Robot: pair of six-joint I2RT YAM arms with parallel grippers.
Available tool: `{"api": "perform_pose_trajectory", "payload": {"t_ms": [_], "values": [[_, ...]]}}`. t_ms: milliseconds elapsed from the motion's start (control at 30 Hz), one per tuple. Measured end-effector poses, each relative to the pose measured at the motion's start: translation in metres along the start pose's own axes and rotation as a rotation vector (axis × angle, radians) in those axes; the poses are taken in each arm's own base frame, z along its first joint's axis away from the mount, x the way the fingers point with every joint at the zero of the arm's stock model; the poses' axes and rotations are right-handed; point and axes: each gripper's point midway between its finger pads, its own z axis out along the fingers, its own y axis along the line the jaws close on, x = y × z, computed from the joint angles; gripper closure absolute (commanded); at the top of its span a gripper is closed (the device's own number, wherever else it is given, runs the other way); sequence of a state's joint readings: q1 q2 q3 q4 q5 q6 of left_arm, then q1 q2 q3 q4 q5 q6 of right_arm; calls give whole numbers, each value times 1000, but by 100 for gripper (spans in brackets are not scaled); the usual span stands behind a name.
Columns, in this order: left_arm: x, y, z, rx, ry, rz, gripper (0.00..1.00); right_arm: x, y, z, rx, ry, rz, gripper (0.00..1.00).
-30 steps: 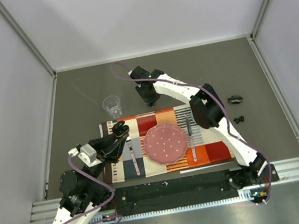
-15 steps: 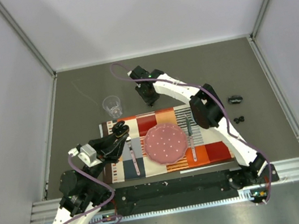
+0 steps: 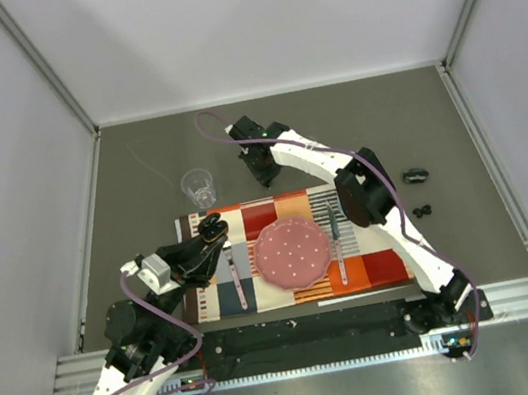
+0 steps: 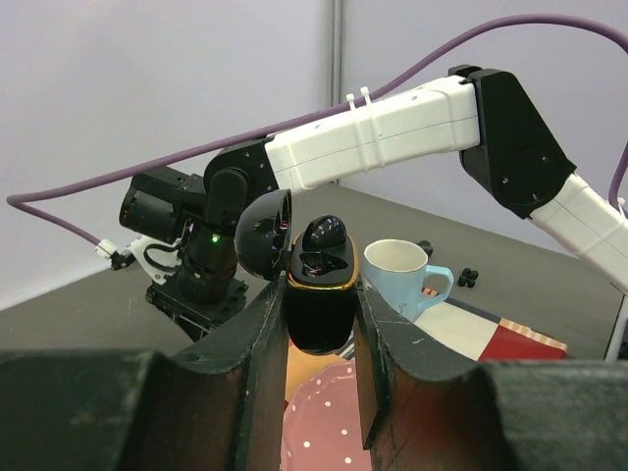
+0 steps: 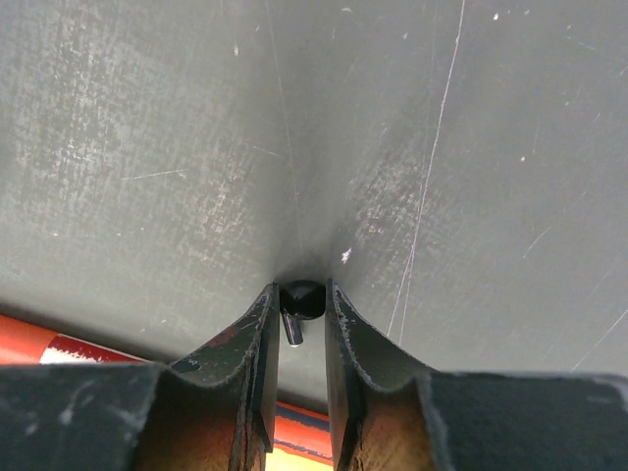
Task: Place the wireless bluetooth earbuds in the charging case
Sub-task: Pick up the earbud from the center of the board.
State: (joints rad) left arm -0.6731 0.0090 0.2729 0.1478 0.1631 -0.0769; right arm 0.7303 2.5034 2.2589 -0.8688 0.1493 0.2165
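Note:
My left gripper (image 4: 319, 294) (image 3: 211, 232) is shut on the charging case (image 4: 319, 314), a black pebble held upright above the placemat. Its lid (image 4: 263, 234) is swung open to the left. One glossy black earbud (image 4: 322, 233) sits in the case's top. At the far side of the table, my right gripper (image 5: 300, 291) (image 3: 262, 174) points down at the grey surface. Its two fingers are pressed against a second black earbud (image 5: 302, 297), whose short stem points toward the camera. The case shows only as a dark spot in the top view.
A striped placemat (image 3: 248, 222) holds a pink dotted plate (image 3: 293, 251), a utensil (image 3: 237, 281) on its left and another (image 3: 335, 231) on its right. A clear glass (image 3: 198, 186) stands behind the mat. A blue mug (image 4: 397, 275) stands under the right arm. Small black items (image 3: 414, 174) (image 3: 421, 211) lie at the right.
The right gripper's fingers have narrowed onto the earbud on the table. Both arms otherwise hold their places, and the left still grips the case.

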Motion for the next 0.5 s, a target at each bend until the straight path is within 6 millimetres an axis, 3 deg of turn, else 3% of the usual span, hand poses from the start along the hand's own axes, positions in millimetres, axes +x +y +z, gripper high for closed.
{"api": "perform_pose_trajectory", "payload": {"t_ms": [167, 300, 400, 500], "values": [[0, 0, 0, 0, 0, -2, 100, 0, 0, -2, 1, -3, 4, 99], [0, 0, 0, 0, -1, -3, 100, 6, -3, -10, 4, 3, 18, 100], [0, 0, 0, -1, -1, -3, 100, 6, -5, -29, -1, -20, 41, 100], [0, 1, 0, -6, -2, -3, 100, -6, -7, -61, -18, -96, 77, 100]]}}
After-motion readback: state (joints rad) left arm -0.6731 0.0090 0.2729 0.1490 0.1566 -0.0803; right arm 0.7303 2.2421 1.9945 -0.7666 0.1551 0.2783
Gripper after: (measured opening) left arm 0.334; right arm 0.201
